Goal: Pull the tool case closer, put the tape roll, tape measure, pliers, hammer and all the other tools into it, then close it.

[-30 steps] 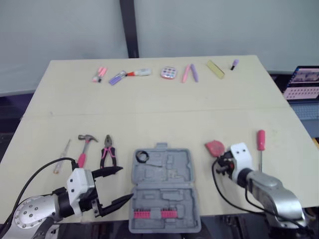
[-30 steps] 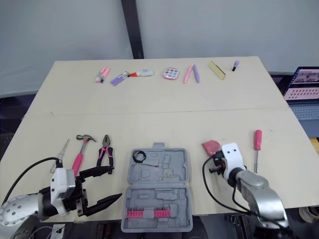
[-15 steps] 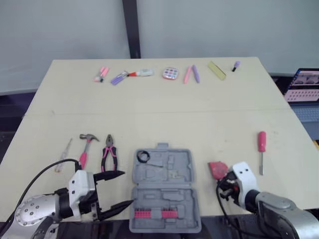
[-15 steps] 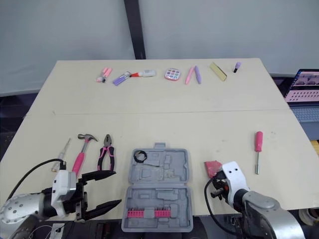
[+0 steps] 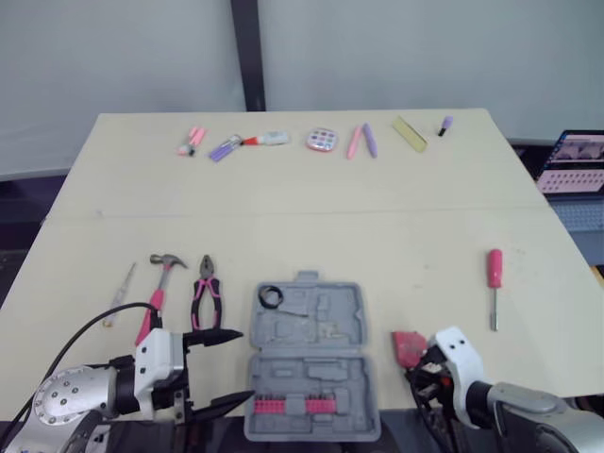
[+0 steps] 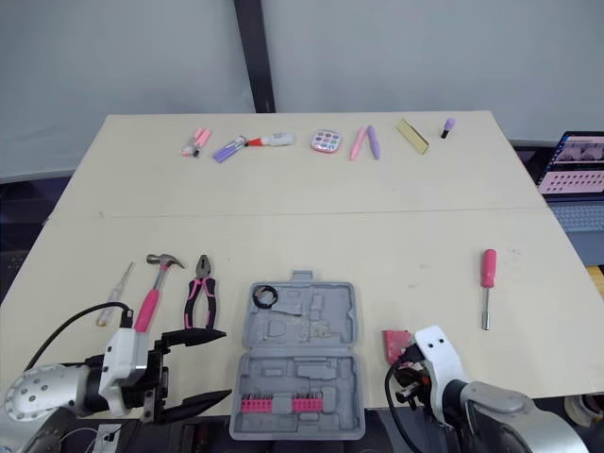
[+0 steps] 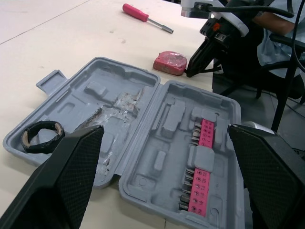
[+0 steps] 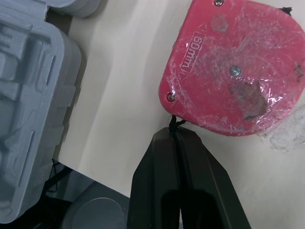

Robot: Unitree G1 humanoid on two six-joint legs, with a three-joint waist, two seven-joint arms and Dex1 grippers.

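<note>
tool case [image 5: 312, 357] open, beige table [image 5: 283, 208] | left jaws apart | right jaws clamp tape measure [image 5: 407, 345] | grey wall [image 5: 425, 47]

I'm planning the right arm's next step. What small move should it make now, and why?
Probably raise the tape measure slightly and swing it left over the tool case. The right gripper is shut on the black cord at its edge. The tape measure lies flat on the table, just right of the open case, which has free recesses.

a lab or office room: pale work table [image 5: 283, 203], grey partition wall [image 5: 425, 47], laptop [image 5: 573, 162] alongside.
</note>
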